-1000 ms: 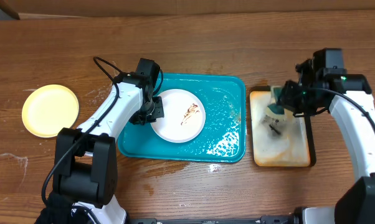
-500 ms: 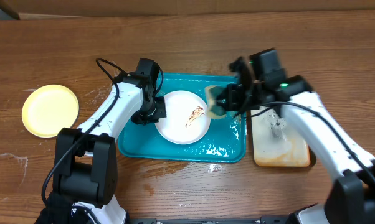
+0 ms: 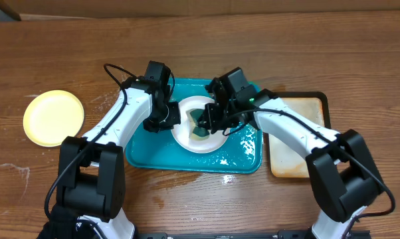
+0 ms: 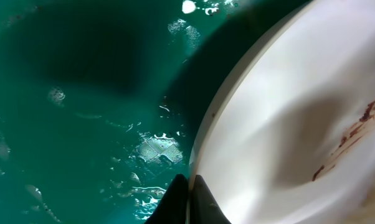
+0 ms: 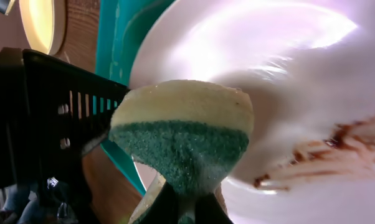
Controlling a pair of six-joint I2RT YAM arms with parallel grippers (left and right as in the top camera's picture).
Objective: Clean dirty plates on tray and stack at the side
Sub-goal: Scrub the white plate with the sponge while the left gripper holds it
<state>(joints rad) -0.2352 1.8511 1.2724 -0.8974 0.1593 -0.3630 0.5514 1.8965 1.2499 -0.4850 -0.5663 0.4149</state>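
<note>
A white plate (image 3: 187, 129) with brown smears lies on the teal tray (image 3: 243, 149). My left gripper (image 3: 168, 118) is shut on the plate's left rim; the left wrist view shows its fingers (image 4: 189, 202) pinching the rim of the plate (image 4: 287, 124) over the wet tray (image 4: 69, 112). My right gripper (image 3: 206, 119) is shut on a yellow-and-green sponge (image 3: 202, 127) held over the plate's middle. The right wrist view shows the sponge (image 5: 184, 137) in the fingers (image 5: 186, 208) above the smeared plate (image 5: 287, 93). A pale yellow plate (image 3: 53, 117) sits on the table at far left.
A cream tray with a dark rim (image 3: 300, 143) lies right of the teal tray. The teal tray holds water and foam near its front right corner (image 3: 243, 154). A small wet spot (image 3: 228, 178) lies on the wooden table in front.
My right arm has swung left from the cream tray, carrying the sponge over the white plate. The left gripper has stayed on the plate's rim; the plate shifted slightly right.
</note>
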